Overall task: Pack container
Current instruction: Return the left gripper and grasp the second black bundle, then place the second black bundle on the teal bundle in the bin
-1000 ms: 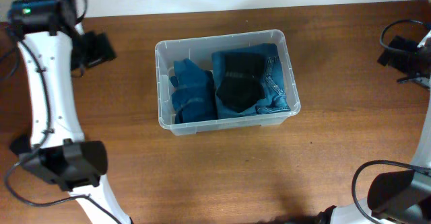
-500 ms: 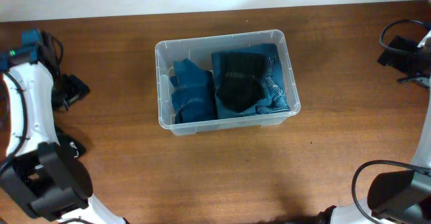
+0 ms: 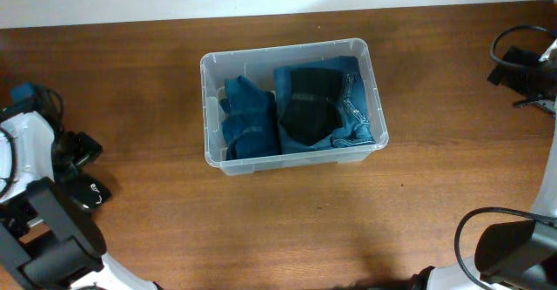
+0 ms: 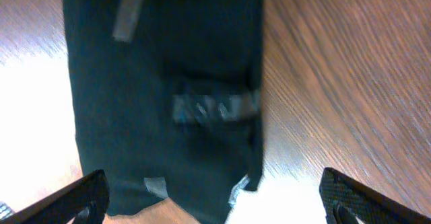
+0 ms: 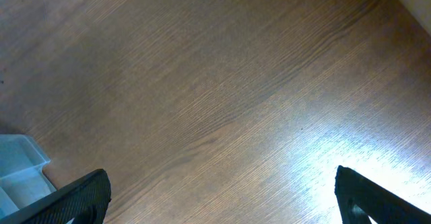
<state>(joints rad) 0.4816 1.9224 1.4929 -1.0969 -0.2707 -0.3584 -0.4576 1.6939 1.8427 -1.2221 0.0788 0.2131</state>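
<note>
The container (image 3: 210,107), a clear plastic bin, stands mid-table. It holds folded blue garments (image 3: 248,120) with a black folded item (image 3: 309,107) on top of them. My left gripper (image 3: 80,148) is far to the left of it, open and empty. In the left wrist view the open fingers (image 4: 215,200) hover over a black cloth piece (image 4: 161,83) with grey tags, which also shows on the table in the overhead view (image 3: 90,192). My right gripper (image 3: 513,68) is open and empty at the far right, over bare wood (image 5: 222,197). A corner of the container (image 5: 17,173) shows in the right wrist view.
The wooden table (image 3: 348,220) surrounds the bin. The arm bases stand at the front left (image 3: 52,238) and front right (image 3: 509,246). A white wall runs along the back edge.
My left arm has swung from the back left, near the bin, down and outward to the left edge. It uncovered the black cloth piece there. The right arm and the bin have not moved.
</note>
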